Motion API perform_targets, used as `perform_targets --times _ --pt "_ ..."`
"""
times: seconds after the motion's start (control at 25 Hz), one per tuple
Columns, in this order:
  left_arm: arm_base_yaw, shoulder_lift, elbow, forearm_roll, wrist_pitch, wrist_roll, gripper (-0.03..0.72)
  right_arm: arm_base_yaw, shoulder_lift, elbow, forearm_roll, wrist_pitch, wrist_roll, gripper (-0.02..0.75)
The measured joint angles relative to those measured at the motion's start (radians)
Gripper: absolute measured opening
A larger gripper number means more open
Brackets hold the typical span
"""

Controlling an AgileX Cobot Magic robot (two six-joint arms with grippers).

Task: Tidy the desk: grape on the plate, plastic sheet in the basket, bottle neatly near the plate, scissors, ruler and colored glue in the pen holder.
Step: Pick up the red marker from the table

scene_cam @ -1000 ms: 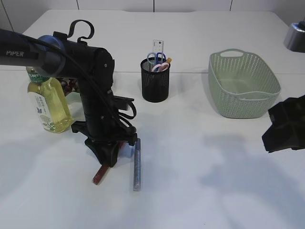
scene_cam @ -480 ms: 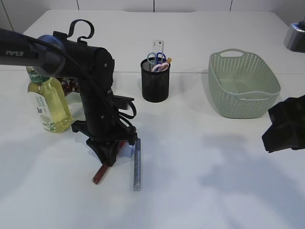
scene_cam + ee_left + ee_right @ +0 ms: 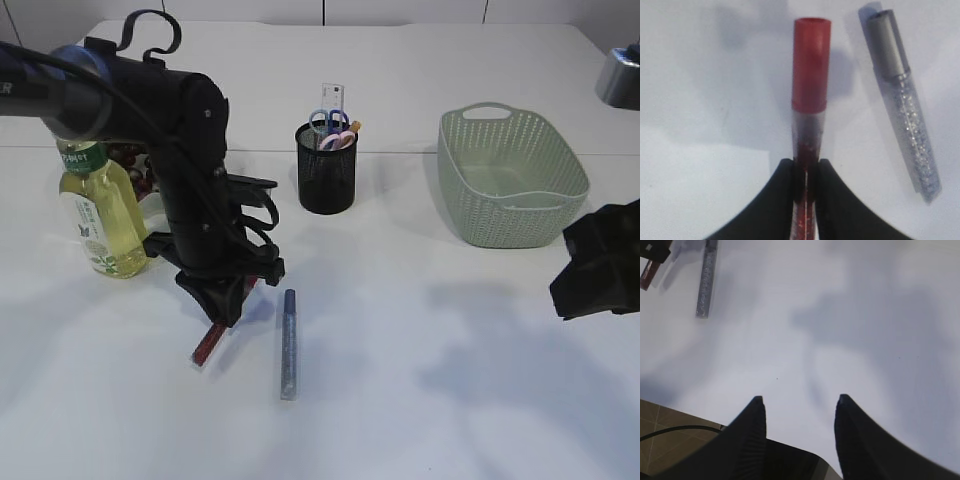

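Note:
My left gripper (image 3: 228, 308) (image 3: 805, 165) is shut on a red glitter glue tube (image 3: 207, 343) (image 3: 811, 75), gripping its clear body while the red cap end points toward the rear of the table. A silver glitter glue tube (image 3: 288, 345) (image 3: 902, 95) (image 3: 706, 277) lies on the table just right of it, untouched. The black mesh pen holder (image 3: 326, 175) holds the scissors (image 3: 328, 122) and the ruler (image 3: 333, 97). The bottle (image 3: 100, 215) of yellow liquid stands upright at the left, with the grape (image 3: 122, 154) behind it on a plate mostly hidden by the arm. My right gripper (image 3: 598, 262) (image 3: 799, 400) hangs open over bare table. The plastic sheet is out of view.
A pale green basket (image 3: 520, 232) stands at the right rear. White tabletop stretches between the silver tube and my right gripper. The table's near edge shows in the right wrist view.
The left jaws closed onto the red tube. Then the left arm rose and shifted left, drawing the tube away from the silver one. The right arm has not moved.

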State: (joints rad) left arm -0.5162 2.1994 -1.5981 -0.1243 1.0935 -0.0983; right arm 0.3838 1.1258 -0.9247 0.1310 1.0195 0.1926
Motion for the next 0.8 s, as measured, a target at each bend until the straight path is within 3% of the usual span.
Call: perform_targets --times 0.32,0.8 --pt "0.000 -0.153 0.175 0.017 -0.162 0.000 0.086 0.000 0.000 0.000 0.000 0.000 0.000 0.364" --pt "0.000 -0.239 0.183 0.021 -0.597 0.000 0.086 0.000 0.000 0.000 0.000 0.000 0.000 0.364"
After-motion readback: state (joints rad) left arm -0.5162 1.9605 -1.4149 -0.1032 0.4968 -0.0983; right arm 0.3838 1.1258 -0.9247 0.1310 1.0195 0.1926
